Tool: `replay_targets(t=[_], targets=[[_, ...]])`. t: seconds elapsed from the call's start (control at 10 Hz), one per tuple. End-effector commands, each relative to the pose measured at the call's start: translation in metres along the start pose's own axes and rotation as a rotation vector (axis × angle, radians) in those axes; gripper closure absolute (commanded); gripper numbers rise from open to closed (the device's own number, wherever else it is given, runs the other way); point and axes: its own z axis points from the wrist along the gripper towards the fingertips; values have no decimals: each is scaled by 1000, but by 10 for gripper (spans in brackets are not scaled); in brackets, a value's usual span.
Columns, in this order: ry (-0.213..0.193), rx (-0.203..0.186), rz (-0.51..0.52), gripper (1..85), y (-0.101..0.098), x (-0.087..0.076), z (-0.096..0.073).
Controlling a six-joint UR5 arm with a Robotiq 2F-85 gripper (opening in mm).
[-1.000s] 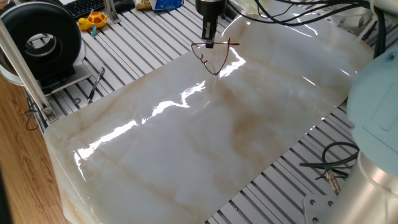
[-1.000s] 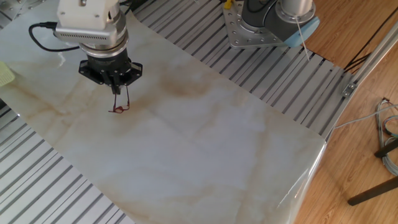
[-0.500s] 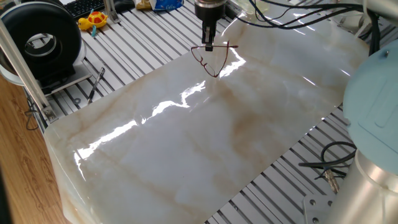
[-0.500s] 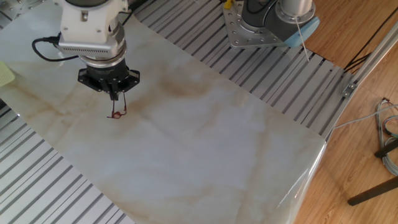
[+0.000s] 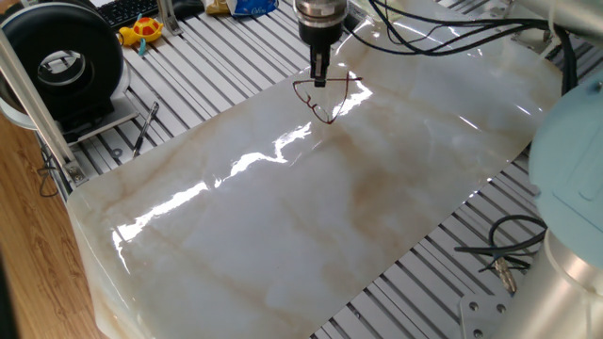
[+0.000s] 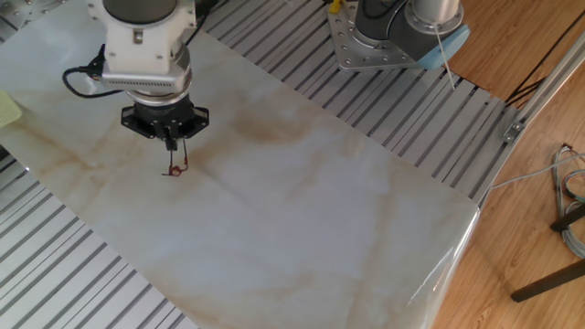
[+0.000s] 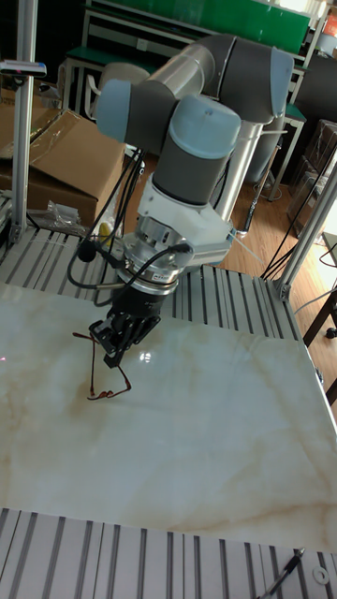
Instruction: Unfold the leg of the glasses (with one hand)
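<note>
The glasses (image 5: 326,100) are a thin reddish-brown wire frame at the far end of the marble sheet (image 5: 283,226). My gripper (image 5: 320,81) points straight down over them and is shut on one slim leg near the top of the frame. In the other fixed view the glasses (image 6: 175,167) hang just below the gripper (image 6: 172,142), their lower end still above the sheet. The tall fixed view shows the gripper (image 7: 112,357) holding the leg, with the lenses (image 7: 109,393) above the sheet and a thin arm sticking out to the left.
A black round device (image 5: 61,58), a yellow toy (image 5: 141,29) and a black pen-like tool (image 5: 143,127) lie on the slatted table to the left. Loose cables (image 5: 499,250) sit at the right. The robot base (image 6: 395,27) stands beyond the sheet. A cardboard box (image 7: 56,154) is behind.
The gripper has moved down a little toward the sheet with the glasses still in its grasp; the frame has swung slightly with it.
</note>
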Motion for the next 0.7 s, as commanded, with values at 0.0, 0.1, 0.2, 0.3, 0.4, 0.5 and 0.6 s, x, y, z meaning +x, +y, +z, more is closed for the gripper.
replay_targets(t=[0.0, 0.1, 0.2, 0.3, 0.4, 0.5, 0.6], targets=[[-20, 8, -23, 843, 3, 7, 10], [-22, 2, -37, 843, 8, 10, 12], [-24, 4, -46, 843, 11, 12, 13], [-26, 6, -48, 843, 14, 15, 14], [-32, 3, -50, 843, 18, 16, 16], [-30, 5, -50, 843, 23, 19, 17], [-19, 18, -58, 843, 22, 23, 17]])
